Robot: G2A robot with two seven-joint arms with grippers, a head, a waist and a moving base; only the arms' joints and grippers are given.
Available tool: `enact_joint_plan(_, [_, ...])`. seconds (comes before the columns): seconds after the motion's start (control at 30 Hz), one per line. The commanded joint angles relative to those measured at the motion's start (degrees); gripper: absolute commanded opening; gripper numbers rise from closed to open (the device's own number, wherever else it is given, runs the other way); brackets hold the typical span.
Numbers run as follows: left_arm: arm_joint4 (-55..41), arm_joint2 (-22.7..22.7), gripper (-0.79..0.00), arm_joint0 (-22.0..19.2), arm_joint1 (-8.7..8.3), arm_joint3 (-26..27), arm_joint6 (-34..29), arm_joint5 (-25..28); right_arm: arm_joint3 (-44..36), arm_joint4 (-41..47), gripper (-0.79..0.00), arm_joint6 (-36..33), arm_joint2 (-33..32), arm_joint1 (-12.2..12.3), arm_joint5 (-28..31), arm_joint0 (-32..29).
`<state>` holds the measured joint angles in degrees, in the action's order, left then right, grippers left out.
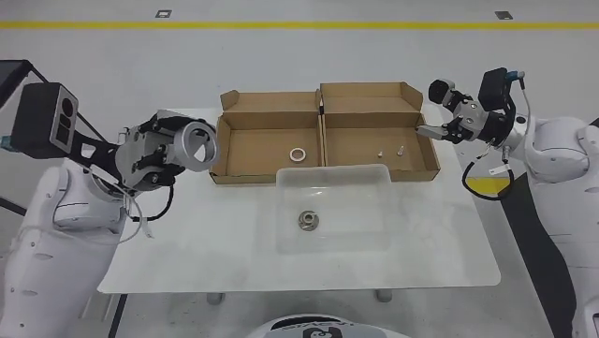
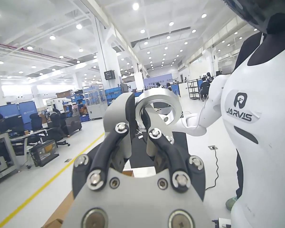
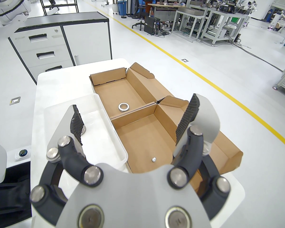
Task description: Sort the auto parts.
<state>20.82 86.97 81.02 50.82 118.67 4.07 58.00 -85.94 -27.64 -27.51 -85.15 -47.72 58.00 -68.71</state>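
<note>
**Large metal ring [image 1: 198, 143] hanging over the left end of the bench [image 1: 187, 244]**

Left arm is sitting bent at the bench's left edge, with its wrist turned upward. The left end effector [image 1: 182, 147] is pinching the ring's wall, one finger [image 2: 146, 119] reaching through the hole and the other pressing on the outside. The ring is held up in the air just beside the left cardboard box [image 1: 245, 149]. Its open face is tilting up and toward the boxes, so the hole's axis is running obliquely rather than straight up.

Inside the left box a small ring [image 1: 298, 154] is lying flat. In front of both boxes a clear tray [image 1: 356, 235] is sitting on the bench, holding a flanged part [image 1: 308, 218] that is resting flat. In the right cardboard box [image 1: 360, 146], touching the left one, two small fasteners [image 1: 400, 150] are lying near each other.

Right arm is reaching in from the bench's right edge, its gripper pointing about level toward the right box. The right end effector [image 3: 134, 110] is hovering by that box's right wall, its fingers spread wide and gripping nothing.
</note>
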Motion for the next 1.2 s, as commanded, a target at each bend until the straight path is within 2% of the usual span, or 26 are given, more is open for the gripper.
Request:
enact_joint_plan(0.0, [-1.7,0.02,-0.785,0.15,0.1,0.48,1.81,0.0,0.0,0.0,0.0,0.0,0.0,0.0,0.0,0.0])
enact_joint_plan(0.4, [-2.04,1.04,-0.785,0.21,0.58,1.43,7.49,0.0,0.0,0.0,0.0,0.0,0.0,0.0,0.0,0.0])
enact_joint_plan(1.03, [-2.04,1.04,-0.785,0.21,0.58,1.43,7.49,0.0,0.0,0.0,0.0,0.0,0.0,0.0,0.0,0.0])
enact_joint_plan(1.17, [-1.53,-0.59,-0.785,-0.12,0.68,2.59,3.24,-3.73,0.0,0.0,0.0,0.0,0.0,0.0,0.0,0.0])
